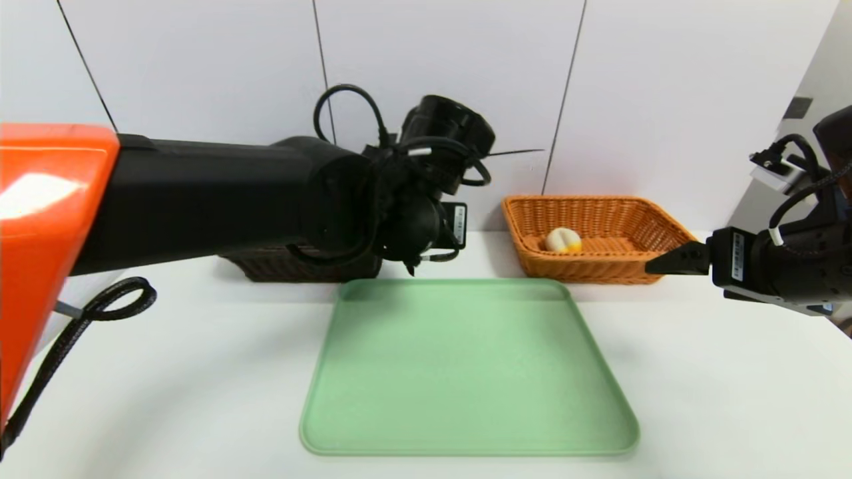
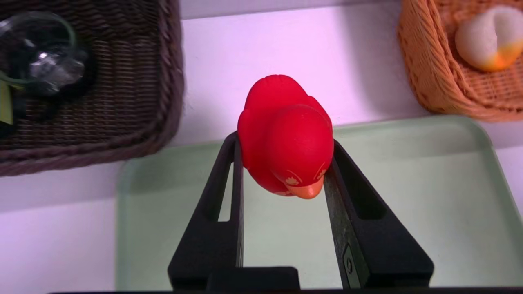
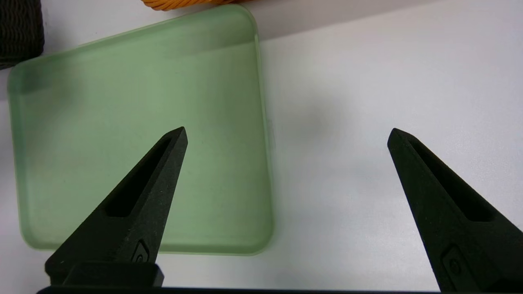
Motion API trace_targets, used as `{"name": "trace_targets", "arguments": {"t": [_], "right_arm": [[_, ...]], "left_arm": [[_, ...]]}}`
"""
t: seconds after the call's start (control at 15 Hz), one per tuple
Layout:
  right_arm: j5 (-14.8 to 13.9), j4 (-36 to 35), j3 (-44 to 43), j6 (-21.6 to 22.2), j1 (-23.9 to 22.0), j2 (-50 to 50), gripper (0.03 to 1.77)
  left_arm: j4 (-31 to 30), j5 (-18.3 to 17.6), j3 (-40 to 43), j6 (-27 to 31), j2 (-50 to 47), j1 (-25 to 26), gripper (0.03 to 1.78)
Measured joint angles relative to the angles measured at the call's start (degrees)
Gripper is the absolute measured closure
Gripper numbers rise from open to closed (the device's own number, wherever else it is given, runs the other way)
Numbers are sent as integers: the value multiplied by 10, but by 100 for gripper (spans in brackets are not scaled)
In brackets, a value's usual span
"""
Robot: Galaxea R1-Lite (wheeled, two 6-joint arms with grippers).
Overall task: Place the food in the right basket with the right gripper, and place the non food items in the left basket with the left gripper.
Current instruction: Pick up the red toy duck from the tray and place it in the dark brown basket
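Wicker baskets (image 2: 94, 94) (image 1: 599, 233) behind green tray (image 1: 466, 366) — red duck (image 2: 286, 134) in left gripper (image 2: 282, 163).

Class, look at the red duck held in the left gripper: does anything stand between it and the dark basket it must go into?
Nothing visible does. The left gripper holds the red duck above the green tray's far edge; only bare white table separates it from the dark basket.
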Motion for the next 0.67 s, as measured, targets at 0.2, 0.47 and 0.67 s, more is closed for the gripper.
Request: {"name": "trace_targets", "arguments": {"t": [0.2, 0.47, 0.67], "right_arm": [[0, 0, 1, -1, 0, 0, 10], [0, 0, 0, -1, 0, 0, 10], [0, -2, 0, -3, 1, 1, 10]], "left_arm": [[9, -21, -21, 0, -13, 55, 121], [15, -23, -50, 0, -7, 130, 121], [16, -33, -58, 4, 15, 169, 121]]}}
